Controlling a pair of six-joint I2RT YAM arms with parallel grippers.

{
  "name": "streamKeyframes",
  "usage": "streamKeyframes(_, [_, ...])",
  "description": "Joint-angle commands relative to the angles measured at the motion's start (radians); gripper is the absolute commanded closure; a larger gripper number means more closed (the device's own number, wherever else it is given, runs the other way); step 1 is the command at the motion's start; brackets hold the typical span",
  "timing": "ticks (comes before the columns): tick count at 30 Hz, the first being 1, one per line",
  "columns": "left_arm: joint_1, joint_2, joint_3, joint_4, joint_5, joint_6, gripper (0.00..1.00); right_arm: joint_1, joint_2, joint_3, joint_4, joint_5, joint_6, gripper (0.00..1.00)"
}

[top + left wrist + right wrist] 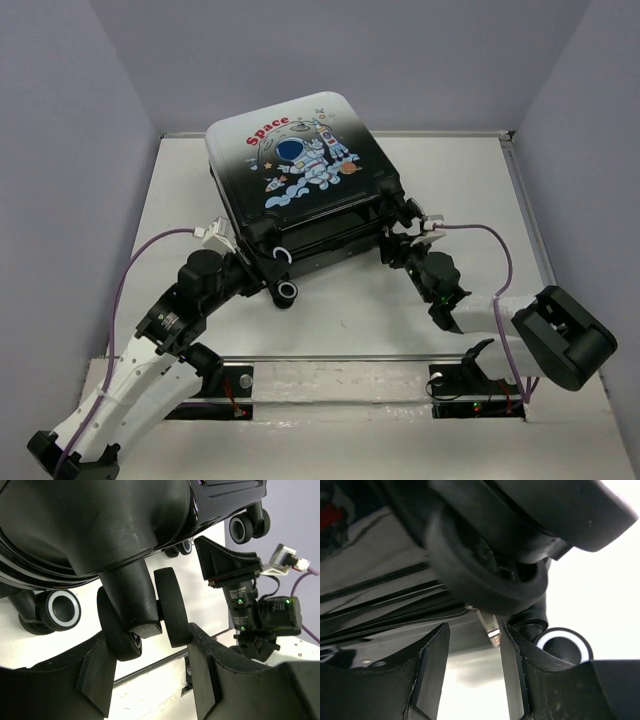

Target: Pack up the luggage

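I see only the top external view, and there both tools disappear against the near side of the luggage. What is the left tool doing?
Observer: In the left wrist view, the left tool is gripping a twin caster wheel of the luggage between its fingers.
Operator: And the right tool?
Observer: In the right wrist view, the right tool is open. A blurred caster wheel sits just past its fingertips, in line with the gap, not between them.
Operator: Is anything else near it?
Observer: Yes, a second wheel with a white ring shows beside one finger.
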Motion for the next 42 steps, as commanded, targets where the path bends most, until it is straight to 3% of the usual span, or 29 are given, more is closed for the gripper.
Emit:
streamKeyframes(1, [-0.013, -0.082, 0.063, 0.337, 0.121, 0.041, 0.94, -0.046, 0.071, 0.035, 0.144, -0.046, -0.035, 0.49])
streamKeyframes(10, [-0.013, -0.082, 0.049, 0.339, 0.120, 0.033, 0.94, -0.104, 0.142, 0.084, 0.178, -0.210, -0.046, 0.53])
streamKeyframes(11, [-0.013, -0.078, 0.047, 0.342, 0.120, 0.031, 0.94, -0.104, 0.144, 0.082, 0.197, -0.222, -0.052, 0.63])
streamKeyframes(13, [-0.013, -0.074, 0.044, 0.344, 0.118, 0.033, 0.94, -0.104, 0.147, 0.093, 0.195, -0.258, -0.055, 0.69])
streamKeyframes(17, [-0.013, -0.067, 0.043, 0.347, 0.115, 0.034, 0.94, -0.104, 0.164, 0.105, 0.219, -0.284, -0.049, 0.93])
streamKeyframes(22, [-0.013, -0.053, 0.036, 0.374, 0.123, 0.031, 0.94, -0.104, 0.176, 0.061, 0.334, -0.359, 0.020, 0.93])
streamKeyframes(24, [-0.013, -0.023, 0.035, 0.420, 0.134, 0.022, 0.94, -0.042, 0.182, 0.064, 0.328, -0.344, 0.034, 0.93])
streamKeyframes(29, [-0.013, 0.077, 0.052, 0.561, 0.209, -0.021, 0.94, 0.439, 0.300, 0.249, 0.188, -0.076, -0.106, 0.93])
streamKeyframes(30, [-0.016, 0.102, 0.056, 0.593, 0.212, -0.027, 0.94, 0.490, 0.330, 0.285, 0.175, 0.005, -0.118, 0.93])
streamKeyframes(37, [-0.030, 0.163, 0.085, 0.663, 0.224, -0.056, 0.94, 0.693, 0.550, 0.518, 0.190, -0.038, -0.031, 0.93])
streamKeyframes(40, [-0.033, 0.179, 0.125, 0.684, 0.233, -0.068, 0.94, 0.744, 0.610, 0.549, 0.280, -0.051, 0.004, 0.93])
streamKeyframes(42, [-0.032, 0.188, 0.162, 0.698, 0.230, -0.085, 0.94, 0.758, 0.645, 0.538, 0.426, -0.035, 0.063, 0.93])
